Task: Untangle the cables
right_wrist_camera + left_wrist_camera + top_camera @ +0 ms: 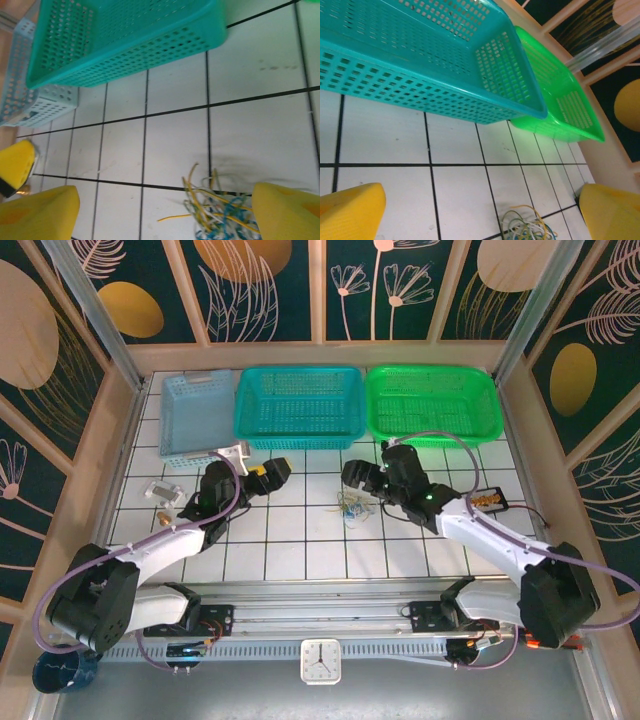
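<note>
The cables (352, 506) lie as a small knot of blue, whitish and yellowish cords on the white tiled table, near the middle. My right gripper (356, 478) hangs just behind them and is open. In the right wrist view the cables (220, 210) sit low between the yellow fingers (287, 212), close to the right one, and the right gripper (162, 215) is spread wide. My left gripper (270, 478) is open a little to the left of the knot. In the left wrist view the cables (527, 227) lie ahead of the left gripper (482, 215), towards its right finger.
Three baskets stand in a row at the back: light blue (197, 412), teal (300, 405) and green (432, 403). A small clear item (162, 491) lies at the left and a black box (490, 502) at the right. Purple cords loop off both arms.
</note>
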Controlling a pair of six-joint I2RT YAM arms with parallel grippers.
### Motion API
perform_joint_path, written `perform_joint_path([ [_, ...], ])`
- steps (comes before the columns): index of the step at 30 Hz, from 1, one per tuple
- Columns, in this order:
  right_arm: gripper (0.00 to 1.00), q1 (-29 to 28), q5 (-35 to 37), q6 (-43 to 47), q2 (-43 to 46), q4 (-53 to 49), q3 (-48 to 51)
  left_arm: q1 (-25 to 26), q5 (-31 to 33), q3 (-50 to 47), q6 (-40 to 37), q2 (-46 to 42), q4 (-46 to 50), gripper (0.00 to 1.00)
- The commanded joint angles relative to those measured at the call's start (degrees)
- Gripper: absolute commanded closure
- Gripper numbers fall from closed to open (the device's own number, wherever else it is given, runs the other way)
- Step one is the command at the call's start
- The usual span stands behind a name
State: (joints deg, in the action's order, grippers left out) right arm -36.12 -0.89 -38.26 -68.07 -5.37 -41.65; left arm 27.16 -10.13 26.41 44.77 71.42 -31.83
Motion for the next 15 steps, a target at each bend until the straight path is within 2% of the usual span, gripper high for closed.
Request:
perform_joint_path([
  [1, 0.13, -0.27, 5.45, 4.08, 1.33, -7.07, -0.66, 1.41, -2.44, 0.96, 2.7, -0.8, -1.99, 0.01],
  [5, 0.2, -0.27, 2.87, 5.81, 0.63, -7.39, 0.23, 3.94, -2.49, 0.86, 3.76, 0.31, -1.21, 0.01],
  [9, 0.24, -0.39, 2.11, 7.69, -1.37, -7.16, 0.35, 7.08, -2.88, -1.45, 7.03, 2.19, -6.3, 0.01],
  [15, 0.29, -0.56, -1.33, 8.64, -4.61, -4.59, 0.52, 11.2, -2.14, -0.66, 8.12, 6.96, -7.19, 0.01],
])
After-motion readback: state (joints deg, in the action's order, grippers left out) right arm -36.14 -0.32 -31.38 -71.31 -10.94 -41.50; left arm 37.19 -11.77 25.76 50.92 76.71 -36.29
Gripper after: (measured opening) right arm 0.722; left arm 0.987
